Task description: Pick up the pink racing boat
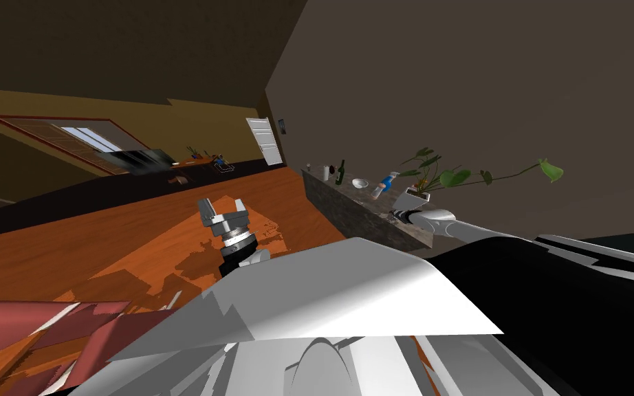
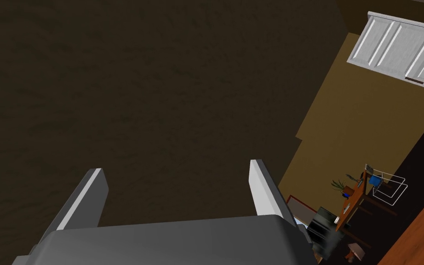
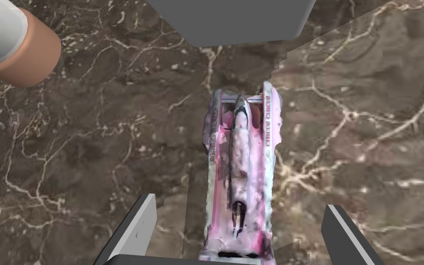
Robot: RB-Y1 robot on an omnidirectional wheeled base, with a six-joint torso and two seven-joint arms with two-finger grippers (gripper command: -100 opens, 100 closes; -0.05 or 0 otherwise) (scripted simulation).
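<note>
Right jaws wide around pink boat [image 3: 241, 177]

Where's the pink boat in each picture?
Head view: too small to tell; the right arm reaches over the marble counter by the plant.
Left wrist view: left gripper open, aimed elsewhere.
Right wrist view: pink boat lies on the counter inside the open right gripper.
Shared landmark: the marble counter.

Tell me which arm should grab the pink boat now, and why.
Right. The right gripper hangs over the counter, jaws open either side of the boat. The left gripper is raised over the floor, away from the counter.
</note>
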